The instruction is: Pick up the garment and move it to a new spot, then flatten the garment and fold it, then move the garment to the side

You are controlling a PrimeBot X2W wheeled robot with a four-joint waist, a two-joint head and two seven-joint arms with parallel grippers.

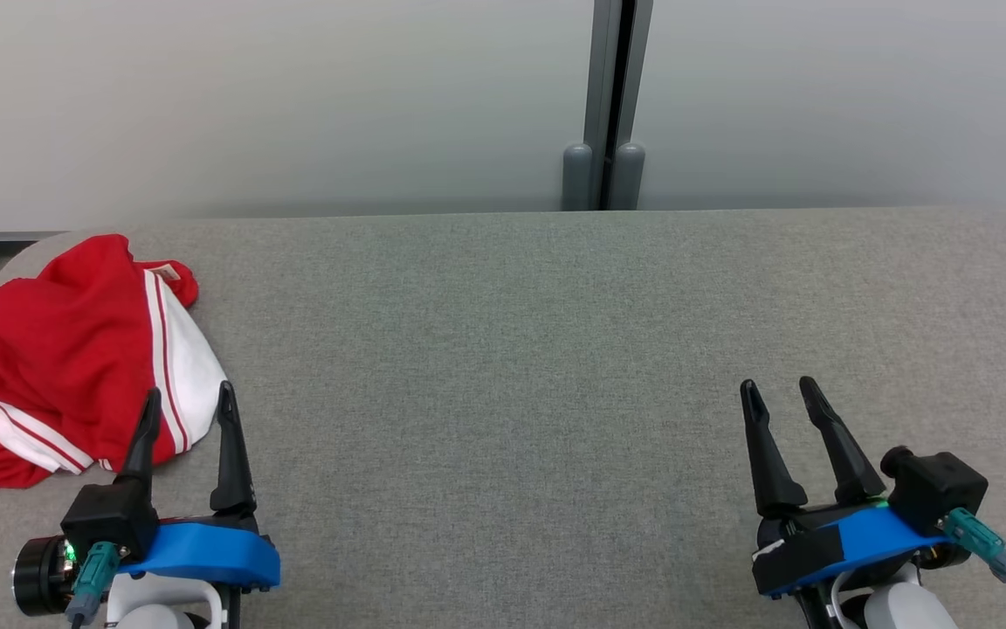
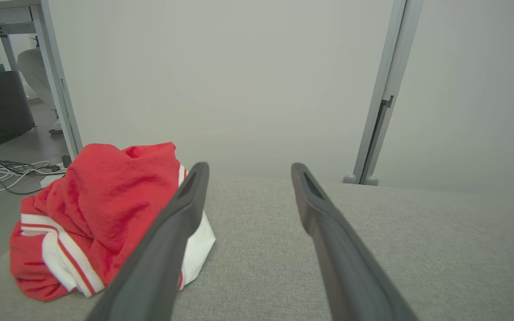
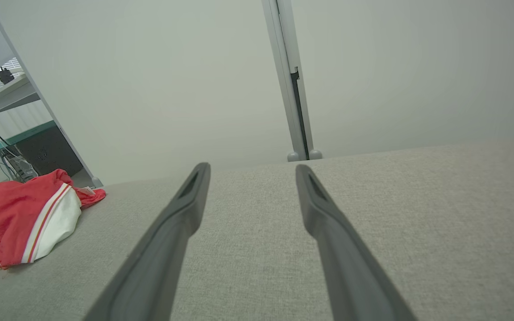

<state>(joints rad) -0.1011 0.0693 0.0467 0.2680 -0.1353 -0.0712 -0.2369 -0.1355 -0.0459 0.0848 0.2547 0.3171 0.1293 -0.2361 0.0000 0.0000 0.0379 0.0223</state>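
A crumpled red garment (image 1: 58,358) with white panels and stripes lies in a heap at the far left of the grey fabric table (image 1: 512,349). It also appears in the left wrist view as a garment (image 2: 101,209) and small at the left of the right wrist view as a garment (image 3: 29,218). My left gripper (image 1: 190,402) stands open just to the garment's right, near the front edge, with nothing between its fingers. Far to the right, my right gripper (image 1: 778,395) is open too, over bare table.
A pale wall with a grey vertical post (image 1: 612,105) runs behind the table's far edge. Beyond the table's left end are a desk frame (image 2: 51,67) and loose cables (image 2: 11,171) on the floor. The grey cloth surface stretches wide between the two grippers.
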